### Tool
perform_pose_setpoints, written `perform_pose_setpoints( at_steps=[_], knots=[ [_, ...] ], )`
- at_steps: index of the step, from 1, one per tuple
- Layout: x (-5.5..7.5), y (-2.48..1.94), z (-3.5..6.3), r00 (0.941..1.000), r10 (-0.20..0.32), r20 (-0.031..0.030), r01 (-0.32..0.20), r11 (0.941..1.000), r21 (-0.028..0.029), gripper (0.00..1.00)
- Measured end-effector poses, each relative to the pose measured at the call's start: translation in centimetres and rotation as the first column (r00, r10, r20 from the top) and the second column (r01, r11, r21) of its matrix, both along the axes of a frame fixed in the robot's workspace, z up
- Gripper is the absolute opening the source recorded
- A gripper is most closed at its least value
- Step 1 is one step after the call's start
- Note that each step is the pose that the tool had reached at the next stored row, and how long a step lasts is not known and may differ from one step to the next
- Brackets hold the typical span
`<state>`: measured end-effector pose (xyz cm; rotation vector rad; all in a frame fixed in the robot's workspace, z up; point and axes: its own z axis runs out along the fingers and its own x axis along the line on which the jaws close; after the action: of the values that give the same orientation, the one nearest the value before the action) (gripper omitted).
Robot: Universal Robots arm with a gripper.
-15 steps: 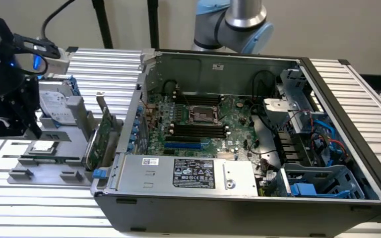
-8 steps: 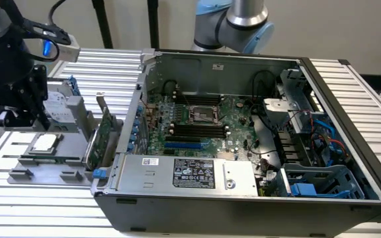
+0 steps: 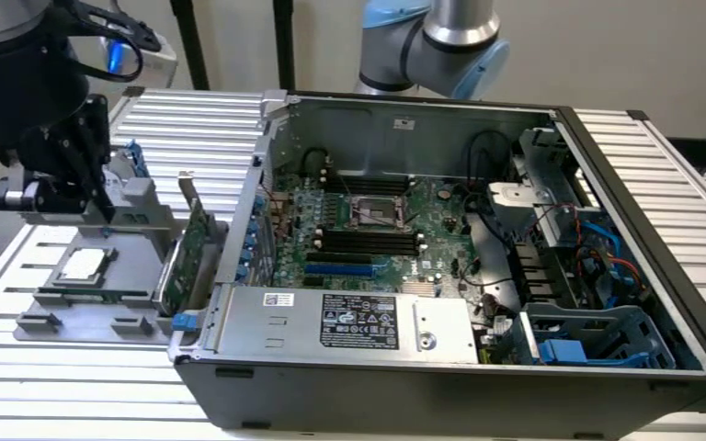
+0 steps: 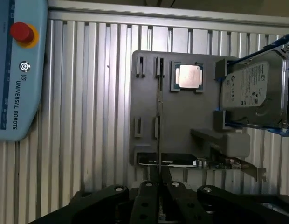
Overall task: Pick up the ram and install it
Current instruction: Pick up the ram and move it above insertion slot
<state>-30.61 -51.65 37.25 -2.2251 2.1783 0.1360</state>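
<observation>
The ram [image 4: 159, 107] is held above a grey tray [image 4: 182, 121] with a processor chip [image 4: 189, 77] in it. The end effector [image 4: 160, 176] hangs above it, in line with the stick; it is closed on it. A hard drive [image 4: 254, 93] and a green card [image 3: 187, 257] share the tray. The tray rests on the counter [image 3: 194, 119], at the exterior view's left of the open computer case [image 3: 647, 156].

Ram [image 4: 160, 100] held above tray [image 4: 191, 116] beside computer case [image 3: 451, 395]
</observation>
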Motion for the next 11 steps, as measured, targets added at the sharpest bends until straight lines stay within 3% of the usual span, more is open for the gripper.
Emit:
perform_pose_setpoints(
  at_steps=[5, 11],
  knots=[
    [2.2, 0.0, 1.08, 1.0, 0.0, -0.0003, 0.0, 0.9999, 0.0148, 0.0],
    [5.0, 0.0, 1.52, 1.0, 0.0, -0.0006, 0.0, 0.9998, 0.022, 0.0]
  ],
)
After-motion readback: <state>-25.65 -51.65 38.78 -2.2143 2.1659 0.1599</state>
